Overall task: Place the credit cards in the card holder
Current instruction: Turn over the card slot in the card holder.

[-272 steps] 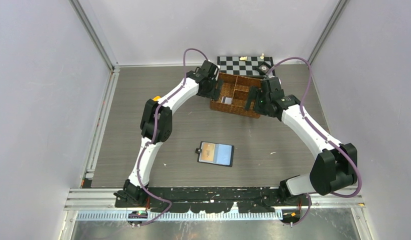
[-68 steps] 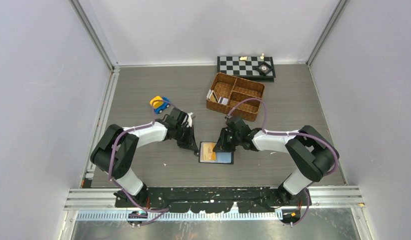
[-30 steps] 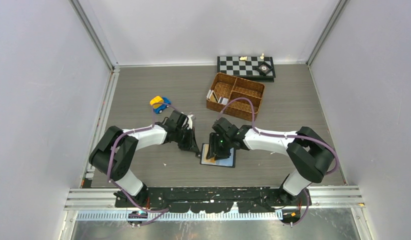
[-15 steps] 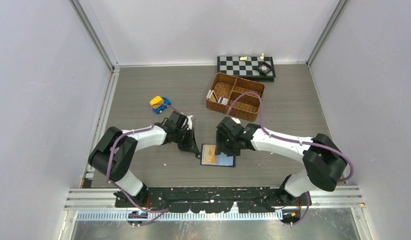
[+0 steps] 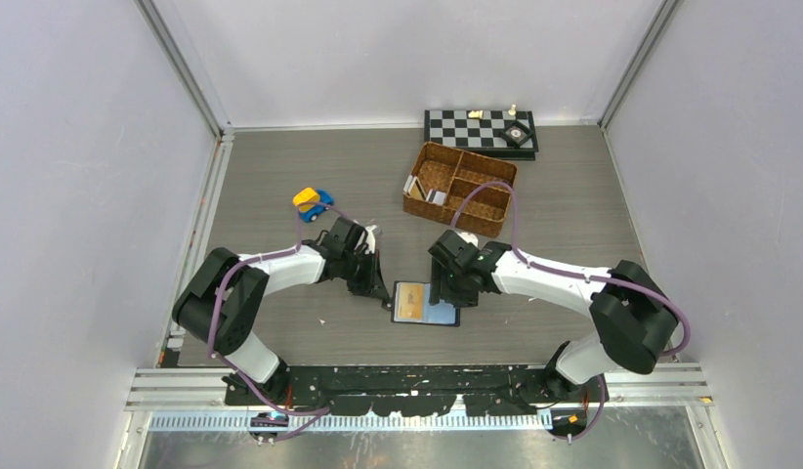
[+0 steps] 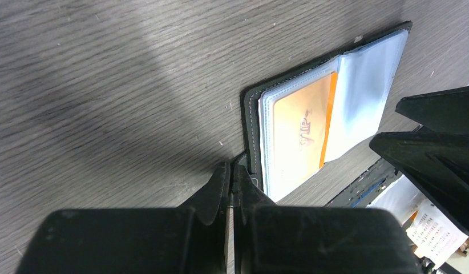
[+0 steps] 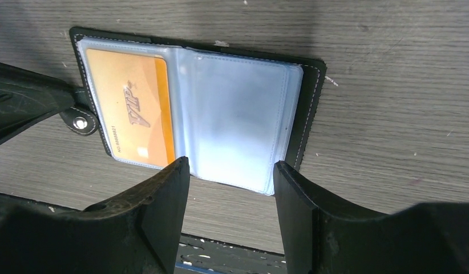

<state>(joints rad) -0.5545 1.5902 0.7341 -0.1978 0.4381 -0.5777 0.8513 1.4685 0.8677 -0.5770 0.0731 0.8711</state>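
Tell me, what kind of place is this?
Probably a robot test booth: plain pale walls box in a grey wood-grain table, two white-and-black robot arms are bolted at its edge, and a black-and-white chessboard sits as a prop.

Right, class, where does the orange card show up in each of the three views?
Top view: orange card just below the picture's centre.
Left wrist: orange card right of centre.
Right wrist: orange card upper left.
Shared landmark: the pale clear sleeve lying right beside it.
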